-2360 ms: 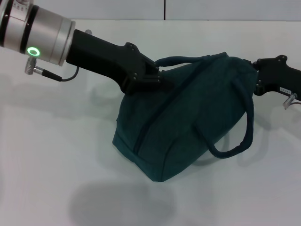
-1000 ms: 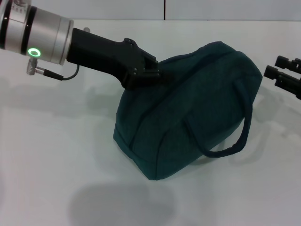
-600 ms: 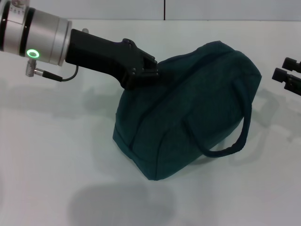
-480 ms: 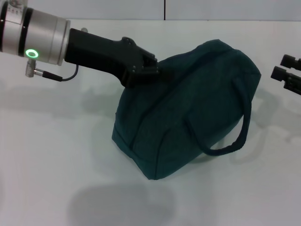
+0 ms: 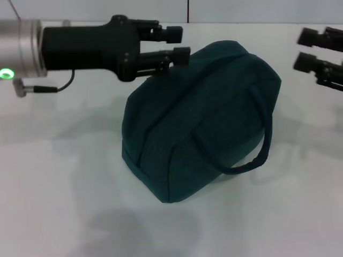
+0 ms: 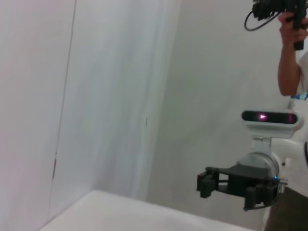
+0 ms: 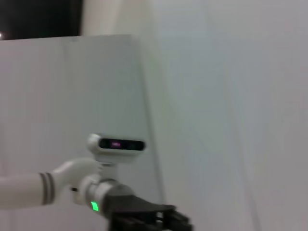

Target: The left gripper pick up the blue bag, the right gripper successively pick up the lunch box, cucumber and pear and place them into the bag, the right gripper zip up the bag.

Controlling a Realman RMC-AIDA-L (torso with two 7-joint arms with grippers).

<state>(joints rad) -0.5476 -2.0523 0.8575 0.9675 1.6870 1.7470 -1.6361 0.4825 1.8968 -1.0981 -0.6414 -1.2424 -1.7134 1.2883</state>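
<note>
White tabletop point(image 5: 64, 214), matte, pale wall behind; only the blue bag point(image 5: 198, 123) sits on it. Lunch box, cucumber and pear not visible, presumably inside, since the bag looks full and closed across the top.

Left gripper point(image 5: 178, 44): fingers apart, holding nothing, tips just beside the bag's upper corner, no clear contact. Right gripper point(image 5: 306, 49): fingers apart too, empty, off the bag's opposite end, well clear of the fabric.

Bag rests on the table between the two grippers, leaning toward the left gripper's side. Soft dark teal woven fabric, rounded barrel shape, stitched seams down the side panel, one cord handle point(image 5: 252, 155) drooping in a loop on the near side. Zip pull not visible from the head view.

Judgement: task looks still under way, both arms clear. If the zip still needs checking, the right gripper should approach along the top seam, low and slow; the fabric is slack and will shift if pushed. Keep fingers away from the loose handle, snag risk.

Wrist views show wall and the other arm, the left one also a strip of tabletop and part of a person.
</note>
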